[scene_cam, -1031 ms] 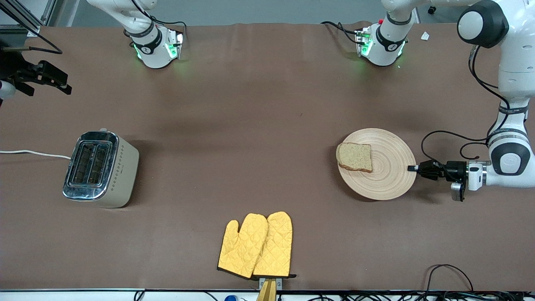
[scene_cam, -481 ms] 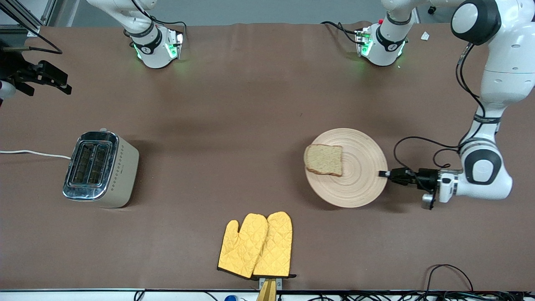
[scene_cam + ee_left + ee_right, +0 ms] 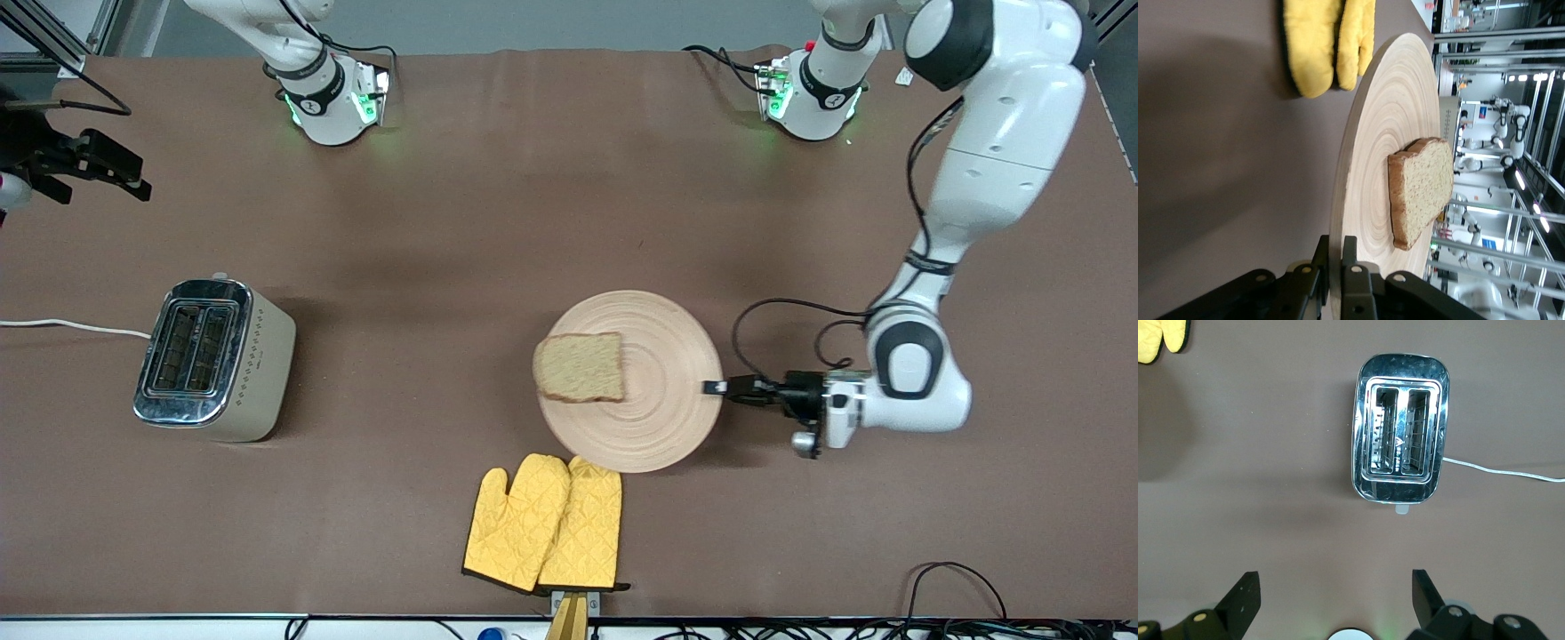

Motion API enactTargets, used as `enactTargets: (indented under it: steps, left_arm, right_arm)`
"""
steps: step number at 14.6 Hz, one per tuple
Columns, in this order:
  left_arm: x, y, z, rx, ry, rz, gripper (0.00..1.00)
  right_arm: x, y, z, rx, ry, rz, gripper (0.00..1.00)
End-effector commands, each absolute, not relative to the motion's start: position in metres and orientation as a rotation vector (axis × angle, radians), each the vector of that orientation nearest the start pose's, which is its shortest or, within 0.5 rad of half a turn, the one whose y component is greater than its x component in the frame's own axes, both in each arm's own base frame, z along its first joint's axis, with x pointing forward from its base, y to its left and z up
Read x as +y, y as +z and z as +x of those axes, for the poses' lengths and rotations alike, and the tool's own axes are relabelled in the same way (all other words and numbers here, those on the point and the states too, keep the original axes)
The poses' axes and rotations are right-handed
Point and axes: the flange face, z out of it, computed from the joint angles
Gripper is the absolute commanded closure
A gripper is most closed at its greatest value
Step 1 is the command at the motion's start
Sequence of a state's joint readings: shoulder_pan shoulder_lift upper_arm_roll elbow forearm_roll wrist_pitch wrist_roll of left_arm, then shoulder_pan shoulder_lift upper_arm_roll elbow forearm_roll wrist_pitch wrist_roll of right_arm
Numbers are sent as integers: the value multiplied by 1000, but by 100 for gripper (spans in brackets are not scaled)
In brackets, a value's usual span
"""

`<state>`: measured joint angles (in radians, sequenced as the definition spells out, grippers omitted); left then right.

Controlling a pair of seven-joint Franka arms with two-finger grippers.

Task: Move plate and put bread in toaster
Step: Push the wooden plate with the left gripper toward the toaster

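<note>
The left claw [image 3: 717, 388], clamped on the plate [image 3: 662, 418] rim, has carried it and the bread [image 3: 581, 367] toward the toaster [image 3: 213, 358], beside the oven mitts [image 3: 544, 523]; the right claw [image 3: 1331, 600] waits, fingers apart, above the toaster.

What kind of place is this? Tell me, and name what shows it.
Most likely a robotics lab with a staged kitchen task. The brown-covered table has two arms bolted to it; the left gripper clamps the plate carrying bread, a toaster stands nearby, and other robots show in the left wrist view.
</note>
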<state>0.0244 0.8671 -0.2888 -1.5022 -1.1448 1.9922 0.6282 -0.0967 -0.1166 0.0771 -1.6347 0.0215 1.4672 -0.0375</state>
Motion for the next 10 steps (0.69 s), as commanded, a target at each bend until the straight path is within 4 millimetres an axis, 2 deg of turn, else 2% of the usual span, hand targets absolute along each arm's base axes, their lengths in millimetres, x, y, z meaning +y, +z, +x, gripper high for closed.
enactTargets:
  steps: [1, 2, 5, 7, 10]
  left_arm:
    - [-289, 180, 649, -20, -119, 1914, 100]
    - [-318, 170, 638, -23, -129, 1923, 100]
    - [-379, 157, 622, -67, -110, 1961, 100]
    - [-405, 148, 608, -75, -94, 2001, 100]
    - [-433, 131, 588, -74, -97, 2022, 100]
  right_arm:
    - [-6, 648, 507, -35, 87, -3111, 0]
    - [-6, 649, 507, -35, 85, -3112, 0]
    - [-13, 647, 510, -20, 75, -3113, 0]
    - [-12, 634, 514, -18, 80, -3114, 0]
    - [-8, 612, 517, -20, 104, -3116, 0]
